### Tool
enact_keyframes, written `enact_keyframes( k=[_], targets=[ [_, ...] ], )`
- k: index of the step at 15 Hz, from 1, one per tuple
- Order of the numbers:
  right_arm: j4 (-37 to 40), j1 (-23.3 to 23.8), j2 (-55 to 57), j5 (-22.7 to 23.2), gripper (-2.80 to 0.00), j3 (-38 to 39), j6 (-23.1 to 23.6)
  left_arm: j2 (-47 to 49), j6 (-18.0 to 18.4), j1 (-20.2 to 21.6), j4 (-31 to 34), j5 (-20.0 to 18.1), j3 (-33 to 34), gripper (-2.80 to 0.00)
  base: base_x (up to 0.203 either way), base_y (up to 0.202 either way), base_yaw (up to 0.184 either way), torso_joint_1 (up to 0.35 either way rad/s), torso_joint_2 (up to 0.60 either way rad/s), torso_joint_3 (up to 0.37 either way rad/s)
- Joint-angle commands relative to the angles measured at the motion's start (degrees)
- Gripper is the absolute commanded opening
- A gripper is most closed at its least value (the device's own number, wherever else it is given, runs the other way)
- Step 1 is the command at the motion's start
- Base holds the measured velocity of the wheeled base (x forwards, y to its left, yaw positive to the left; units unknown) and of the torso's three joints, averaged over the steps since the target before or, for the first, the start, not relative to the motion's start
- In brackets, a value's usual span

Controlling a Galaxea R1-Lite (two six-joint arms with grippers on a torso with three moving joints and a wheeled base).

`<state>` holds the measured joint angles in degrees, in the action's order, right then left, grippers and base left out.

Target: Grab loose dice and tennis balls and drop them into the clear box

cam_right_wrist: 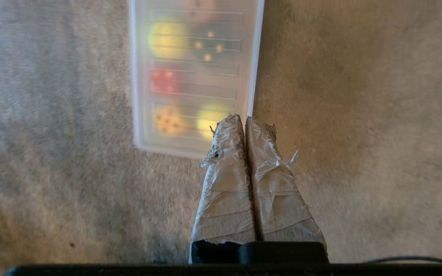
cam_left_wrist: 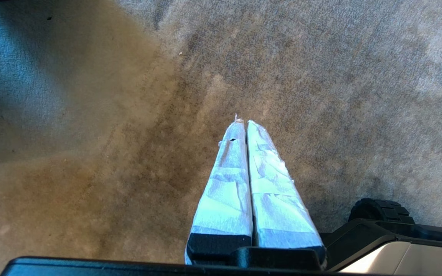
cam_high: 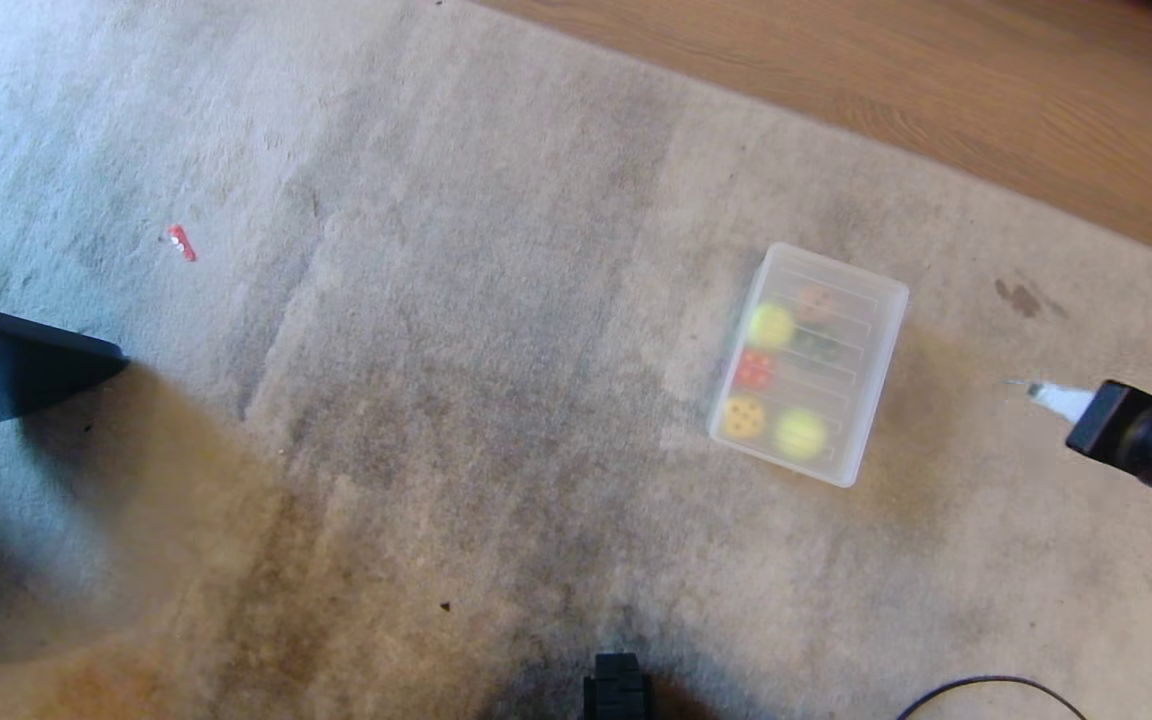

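The clear box [cam_high: 876,400] stands on the carpet, right of centre, with a ridged translucent top over it. Through the top show the two tennis balls [cam_high: 770,325] [cam_high: 801,434], a red die [cam_high: 754,370], a yellow die [cam_high: 744,417], a green die [cam_high: 816,346] and a tan die [cam_high: 814,302], all blurred. My right gripper [cam_high: 1034,388] hangs shut and holds nothing, to the right of the box and apart from it. The right wrist view has this gripper [cam_right_wrist: 244,119] above the carpet by the box's [cam_right_wrist: 140,76] near corner. My left gripper [cam_left_wrist: 243,122] is parked over bare carpet, shut and holding nothing.
A small red scrap [cam_high: 181,243] lies on the carpet at the far left. Wood floor [cam_high: 936,90] borders the carpet at the back right. A black cable [cam_high: 986,685] curls at the near right. Dark parts of the robot [cam_high: 6,365] [cam_high: 621,690] show at the left and near edges.
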<state>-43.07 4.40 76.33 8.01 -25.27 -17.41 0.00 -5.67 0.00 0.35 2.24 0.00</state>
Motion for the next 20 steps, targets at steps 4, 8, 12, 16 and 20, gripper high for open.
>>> enact_keyframes(
  k=[4, 8, 12, 16, 20],
  targets=[
    [33.6, -0.3, -42.8, 1.1, -2.8, 3.1, 2.2, 0.0, 0.0, 0.0, 0.0, 0.0, 0.0, -2.8, 0.0, 0.0, 0.0, 0.0, 0.0, 0.0],
    [51.7, -1.7, -59.6, 0.4, -2.8, 8.8, 5.1, 0.0, 0.0, 0.0, 0.0, 0.0, 0.0, -2.8, 0.0, 0.0, 0.0, 0.0, 0.0, 0.0],
    [54.0, -3.4, -69.4, -6.8, -2.8, 18.3, 9.5, 0.0, 0.0, 0.0, 0.0, 0.0, 0.0, -2.8, 0.0, 0.0, 0.0, 0.0, 0.0, 0.0],
    [54.4, -4.2, -76.6, -10.5, -2.8, 20.3, 12.8, 0.1, 0.1, 0.0, 0.0, 0.0, 0.0, -2.8, 0.0, 0.0, 0.0, 0.0, 0.0, 0.0],
    [52.8, -4.2, -76.3, -12.0, -2.8, 20.9, 13.5, 0.0, 0.5, 0.0, 0.1, -0.1, 0.0, -2.8, 0.0, 0.0, 0.0, 0.0, 0.0, 0.0]
  ],
)
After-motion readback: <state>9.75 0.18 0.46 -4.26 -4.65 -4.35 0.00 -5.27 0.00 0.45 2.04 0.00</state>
